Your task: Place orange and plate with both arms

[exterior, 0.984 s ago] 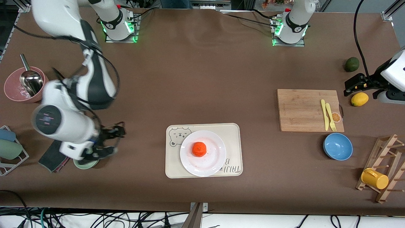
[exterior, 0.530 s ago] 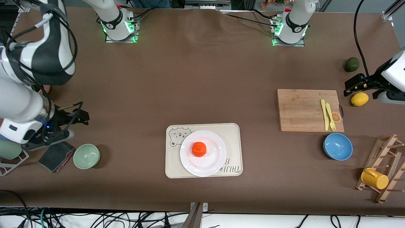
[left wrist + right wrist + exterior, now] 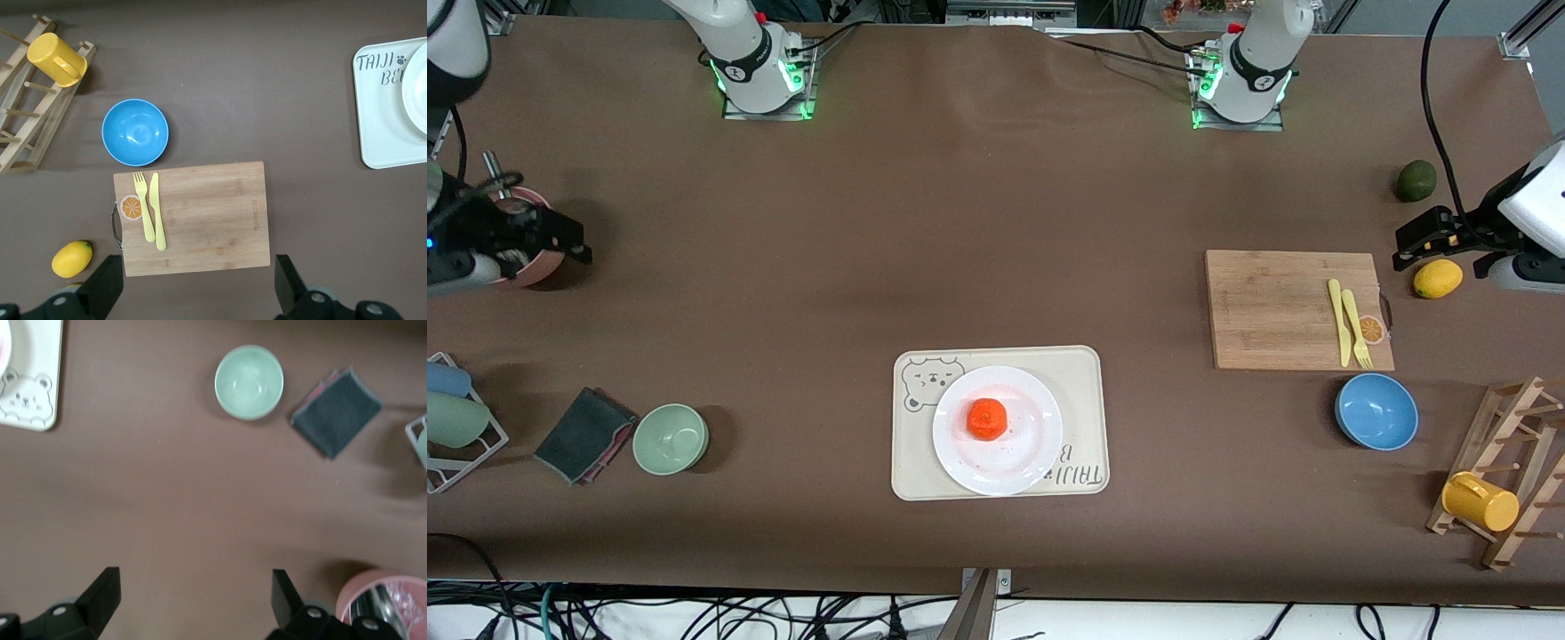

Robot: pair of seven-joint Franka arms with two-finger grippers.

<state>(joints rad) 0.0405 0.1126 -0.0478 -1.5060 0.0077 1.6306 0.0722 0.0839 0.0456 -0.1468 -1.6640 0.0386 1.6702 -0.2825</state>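
The orange (image 3: 987, 419) sits in the middle of the white plate (image 3: 1033, 444), which lies on the cream bear-print tray (image 3: 911, 464) at the table's middle, near the front camera. My right gripper (image 3: 569, 241) is open and empty, up beside the pink bowl (image 3: 534, 267) at the right arm's end; its wrist view (image 3: 193, 593) shows bare table between the fingers and a tray corner (image 3: 27, 400). My left gripper (image 3: 1405, 247) is open and empty above the lemon (image 3: 1438, 278). In its wrist view (image 3: 197, 287) the plate's edge (image 3: 418, 87) shows; the orange is hidden there.
A bamboo cutting board (image 3: 1272, 311) holds a yellow knife and fork (image 3: 1350, 322). A blue bowl (image 3: 1376, 412), a wooden rack with a yellow cup (image 3: 1480, 500) and a dark green fruit (image 3: 1416, 180) lie at the left arm's end. A green bowl (image 3: 671, 438) and dark cloth (image 3: 585, 435) lie at the right arm's end.
My right arm has swung up and away from the green bowl to beside the pink bowl. The left arm, orange and plate have not moved.
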